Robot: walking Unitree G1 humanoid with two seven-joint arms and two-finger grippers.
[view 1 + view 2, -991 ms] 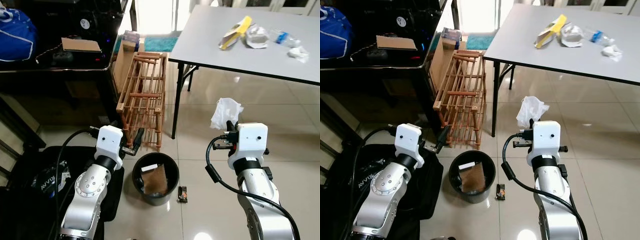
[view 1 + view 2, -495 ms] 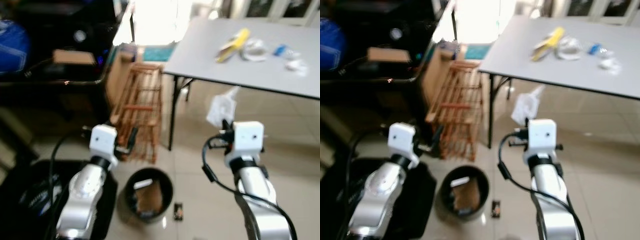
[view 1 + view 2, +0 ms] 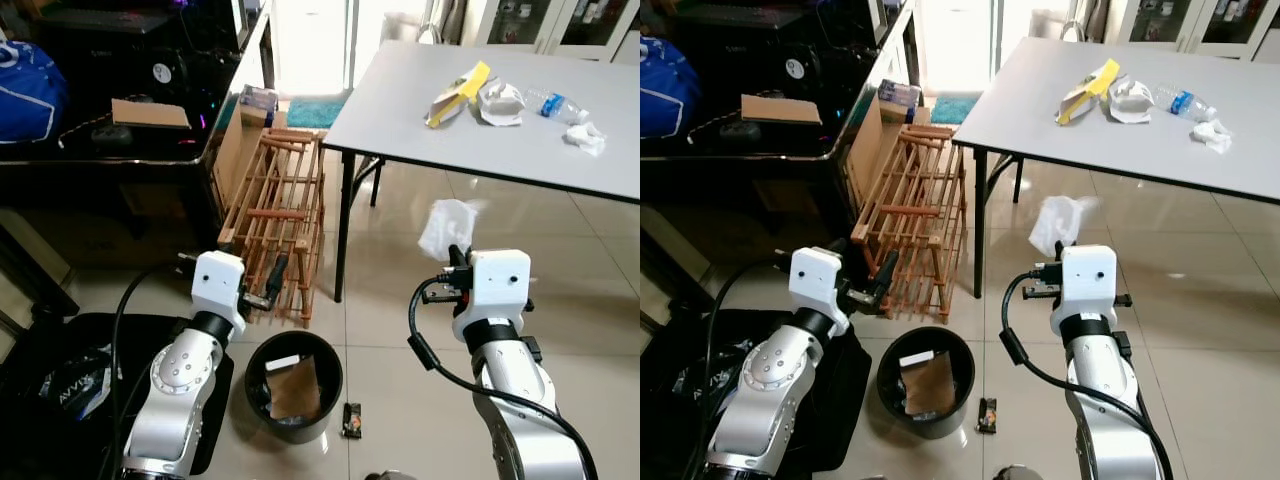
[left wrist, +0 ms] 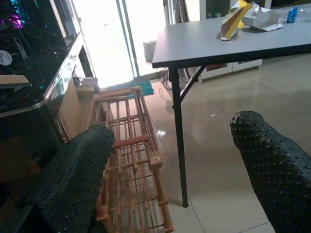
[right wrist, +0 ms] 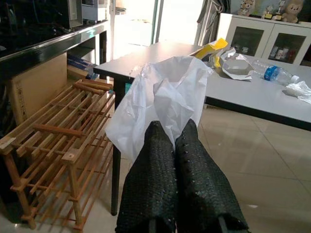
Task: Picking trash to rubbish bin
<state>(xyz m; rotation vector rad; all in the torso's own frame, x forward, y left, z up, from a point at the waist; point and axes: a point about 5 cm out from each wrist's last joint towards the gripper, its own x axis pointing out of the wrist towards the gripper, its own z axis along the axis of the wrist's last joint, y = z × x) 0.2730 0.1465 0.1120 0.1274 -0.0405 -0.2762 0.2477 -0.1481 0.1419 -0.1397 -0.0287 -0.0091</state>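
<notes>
Plastic bag looks light, limp and slippery; we judge the right end effector, clenched on its bunched lower edge, well placed. Left end effector gapes empty.

You see one black rubbish bin, one wooden rack and one grey table carrying four pieces of trash. One white plastic bag sits between your right gripper's fingers; one dark wrapper lies on the floor.
</notes>
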